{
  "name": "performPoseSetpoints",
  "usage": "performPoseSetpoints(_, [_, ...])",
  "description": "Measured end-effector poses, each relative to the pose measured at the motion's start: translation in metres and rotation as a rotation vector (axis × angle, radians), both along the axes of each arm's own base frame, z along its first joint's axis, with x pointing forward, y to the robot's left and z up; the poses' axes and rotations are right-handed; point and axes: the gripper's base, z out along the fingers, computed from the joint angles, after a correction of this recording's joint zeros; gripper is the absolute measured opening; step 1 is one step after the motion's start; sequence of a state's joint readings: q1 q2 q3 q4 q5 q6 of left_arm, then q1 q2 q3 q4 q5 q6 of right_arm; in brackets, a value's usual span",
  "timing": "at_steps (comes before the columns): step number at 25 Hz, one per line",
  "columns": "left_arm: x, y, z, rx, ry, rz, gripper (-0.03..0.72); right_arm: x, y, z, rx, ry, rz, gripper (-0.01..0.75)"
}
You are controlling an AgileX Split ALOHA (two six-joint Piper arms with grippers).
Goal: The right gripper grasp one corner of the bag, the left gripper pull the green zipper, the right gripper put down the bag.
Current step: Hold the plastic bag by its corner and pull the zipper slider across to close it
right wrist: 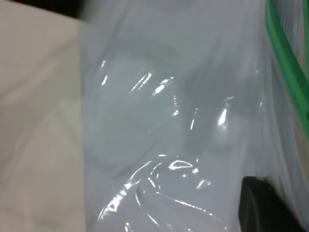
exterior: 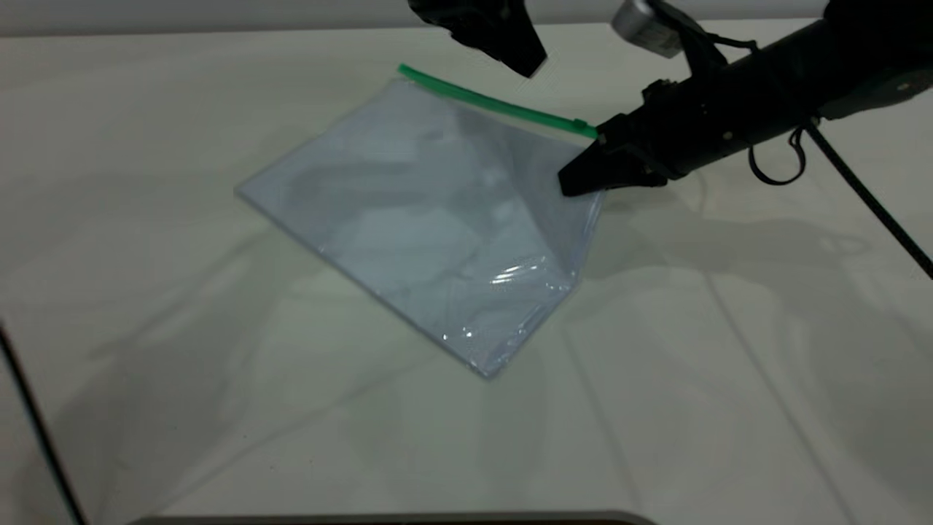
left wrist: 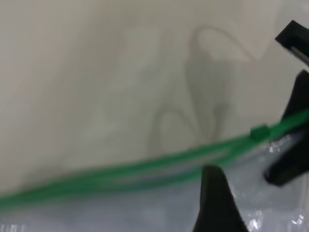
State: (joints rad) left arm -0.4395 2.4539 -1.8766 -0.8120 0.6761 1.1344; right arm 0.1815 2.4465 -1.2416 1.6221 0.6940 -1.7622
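Observation:
The bag [exterior: 430, 219] is a clear pouch, lying on the table with its far right corner lifted. My right gripper [exterior: 583, 179] is shut on that corner, just below the end of the green zipper [exterior: 496, 104]. The darker slider tab [exterior: 582, 125] sits at that end, next to the right jaws. My left gripper [exterior: 528, 62] hovers above the zipper's middle, apart from it. In the left wrist view the zipper [left wrist: 145, 169] runs across with the slider [left wrist: 259, 132] near the right gripper [left wrist: 289, 164]. The right wrist view shows the bag [right wrist: 169, 121] and the zipper [right wrist: 285, 63].
The white table [exterior: 219, 437] lies all around the bag. A black cable [exterior: 867, 197] trails from the right arm across the table's right side. Another thin black cable [exterior: 36, 430] crosses the front left corner.

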Motion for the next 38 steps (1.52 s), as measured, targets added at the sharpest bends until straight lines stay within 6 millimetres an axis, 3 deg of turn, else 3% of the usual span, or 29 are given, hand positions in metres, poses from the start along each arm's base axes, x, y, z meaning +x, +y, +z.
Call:
performPoseSetpoints(16, [-0.006, -0.024, -0.044, -0.107, -0.039, -0.137, 0.515, -0.001, 0.003, 0.007, -0.017, -0.009, 0.032, 0.035])
performPoseSetpoints(34, [-0.009, -0.028, -0.062, -0.103, -0.008, -0.110, 0.393, -0.001, 0.002, 0.006, -0.026, -0.010, 0.034, 0.035])
performPoseSetpoints(38, [-0.009, -0.029, -0.062, -0.101, -0.014, -0.106, 0.322, -0.001, 0.002, 0.006, -0.026, -0.009, 0.035, 0.035])
